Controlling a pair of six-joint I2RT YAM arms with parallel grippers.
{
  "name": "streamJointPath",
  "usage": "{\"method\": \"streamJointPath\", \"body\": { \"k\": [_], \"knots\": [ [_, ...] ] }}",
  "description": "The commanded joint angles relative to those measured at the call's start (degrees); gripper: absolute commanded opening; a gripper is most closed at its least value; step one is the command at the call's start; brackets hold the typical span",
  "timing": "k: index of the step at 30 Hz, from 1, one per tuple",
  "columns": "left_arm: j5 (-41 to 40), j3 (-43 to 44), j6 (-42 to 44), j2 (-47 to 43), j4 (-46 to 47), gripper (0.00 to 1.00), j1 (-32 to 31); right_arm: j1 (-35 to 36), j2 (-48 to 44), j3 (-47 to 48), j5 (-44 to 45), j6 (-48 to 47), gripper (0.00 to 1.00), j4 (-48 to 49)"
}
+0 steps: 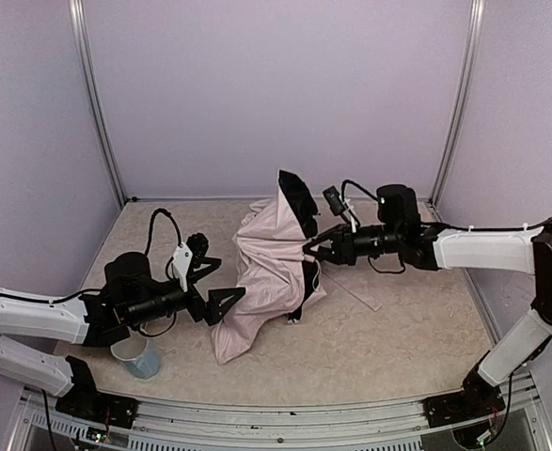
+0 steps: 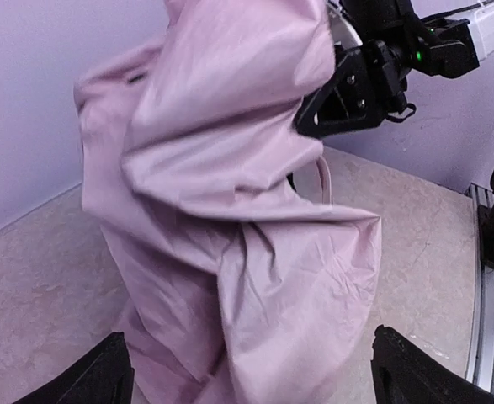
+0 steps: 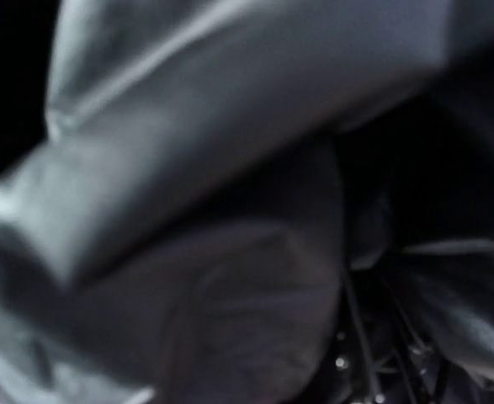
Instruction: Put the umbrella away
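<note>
Left arm lies low and nearly level, reaching in from the left side toward the middle. The left gripper (image 1: 230, 280) points at the lower folds of the umbrella (image 1: 266, 263). Left fingers (image 2: 95, 379) are spread wide and hold nothing. In the wrist view the pink cloth (image 2: 230, 210) hangs straight ahead of them, filling the gap between the two tips. Whether the tips touch the cloth is unclear.

Right arm rises from its base to a bent elbow at the far right. The forearm then runs level to the left, wrist straight. The right gripper (image 1: 309, 252) is pushed into the open side of the umbrella, at the edge where pink cloth meets black lining. From the left wrist camera it (image 2: 314, 118) sits against the upper cloth. It is clenched on the umbrella. The right wrist view is only blurred dark lining (image 3: 230, 210) and thin ribs right in front of the fingers.

The umbrella is half collapsed, held up by the right gripper between the two arms, top end up. A light blue cup (image 1: 139, 357) stands behind the left fingers, beneath the forearm.
</note>
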Motion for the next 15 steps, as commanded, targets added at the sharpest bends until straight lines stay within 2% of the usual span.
{"method": "streamJointPath", "body": {
  "k": [1, 5, 10, 15],
  "knots": [
    [2.5, -1.9, 0.6, -0.4, 5.0, 0.97, 1.2, -0.7, -8.0, 11.0, -4.9, -14.9, 0.00, -10.2],
    [2.0, -0.1, 1.9, 2.4, 6.4, 0.99, 1.2, -0.7, -10.5, 15.6, -9.7, -19.1, 0.00, -13.9],
    [-4.9, 1.6, 7.0, 6.1, 10.5, 0.99, 1.6, -0.6, -13.2, 17.4, -14.1, -22.6, 0.00, -15.5],
    [-2.8, 3.9, 9.1, 11.0, 12.8, 0.98, 2.3, -0.5, -14.5, 17.2, -16.0, -22.9, 0.00, -14.9]
  ]
}}
